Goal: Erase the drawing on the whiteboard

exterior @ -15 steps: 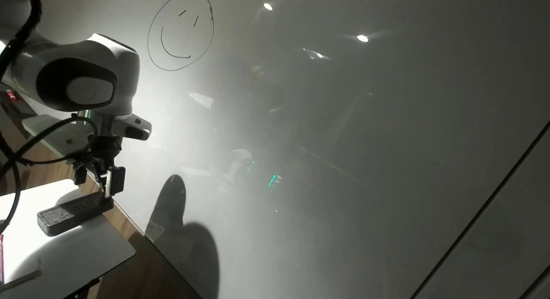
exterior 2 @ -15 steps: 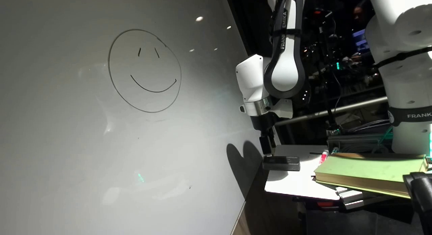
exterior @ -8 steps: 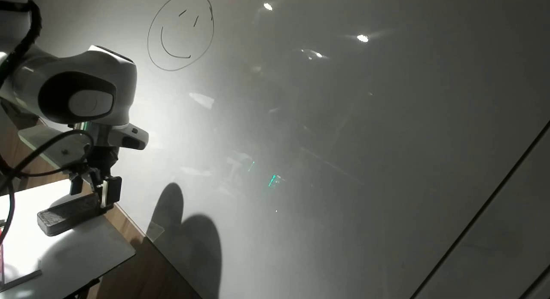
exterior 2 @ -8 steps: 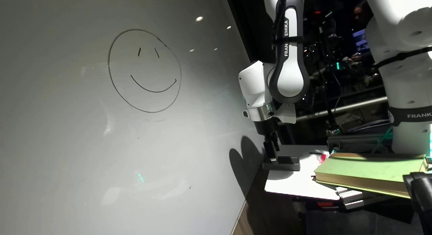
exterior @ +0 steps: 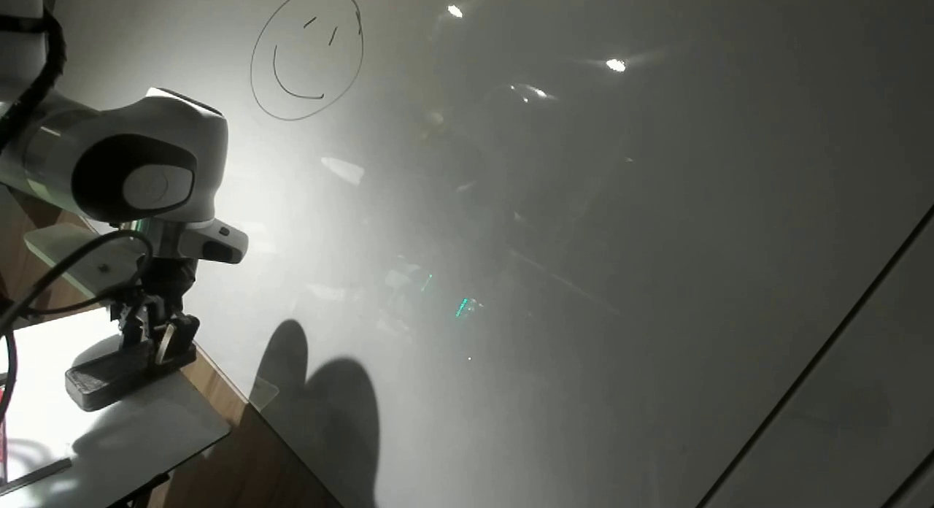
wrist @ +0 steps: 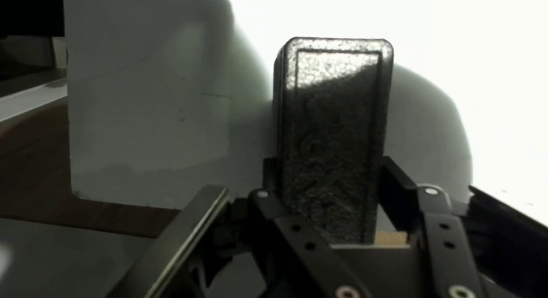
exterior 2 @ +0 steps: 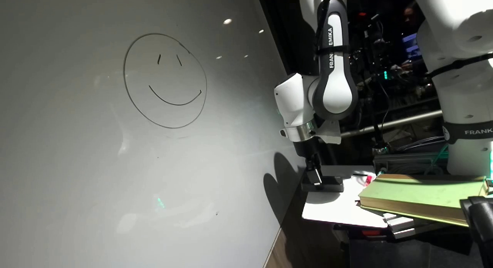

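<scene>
One large, glossy whiteboard (exterior 2: 77, 175) fills the left half of the frame in an exterior view. In the upper left is the drawing (exterior 2: 165, 81), a thin-lined smiley face, upright, eyes above the curved mouth, its slightly oval outline longest top to bottom. Right of centre, a white robot arm (exterior 2: 335, 94) reads "FRANK" and "EMIKA" up its link, a strap (exterior 2: 333, 49) between the words. Beneath, the gripper (wrist: 329, 174) clasps a dark block (wrist: 336, 118): in the wrist view its fingers (wrist: 396, 195) touch both long sides, parted by the block's width. The block lies lengthwise left to right at the left of a white table (exterior 2: 339, 212). Farther right are a green book (exterior 2: 420, 195) and a white column (exterior 2: 466, 106) marked "FRANK", cut off at the edge.
</scene>
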